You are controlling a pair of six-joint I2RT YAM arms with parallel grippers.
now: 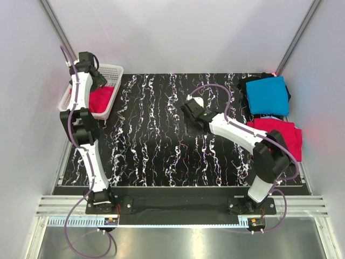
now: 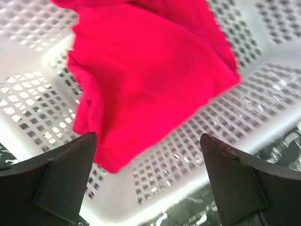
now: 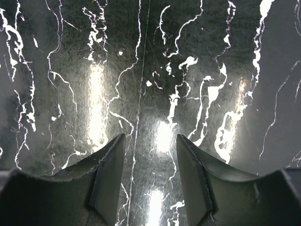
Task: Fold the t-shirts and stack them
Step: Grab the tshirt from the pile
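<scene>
A crumpled pinkish-red t-shirt [image 1: 101, 99] [image 2: 150, 75] lies in the white mesh basket [image 1: 114, 72] [image 2: 230, 122] at the table's far left. My left gripper [image 1: 99, 81] [image 2: 148, 181] hovers just above that shirt, open, with nothing between its fingers. At the far right a folded turquoise-blue t-shirt [image 1: 268, 95] rests on a black t-shirt [image 1: 248, 84] that shows only at its edges. A folded pinkish-red t-shirt [image 1: 281, 135] lies just in front of them. My right gripper [image 1: 190, 111] [image 3: 150, 155] stands open and empty over the middle of the table.
The table top [image 1: 156, 145] [image 3: 155, 70] is black with white marble veins. White walls close in the left, back and right sides. The basket's near wall and rim sit right under my left fingers.
</scene>
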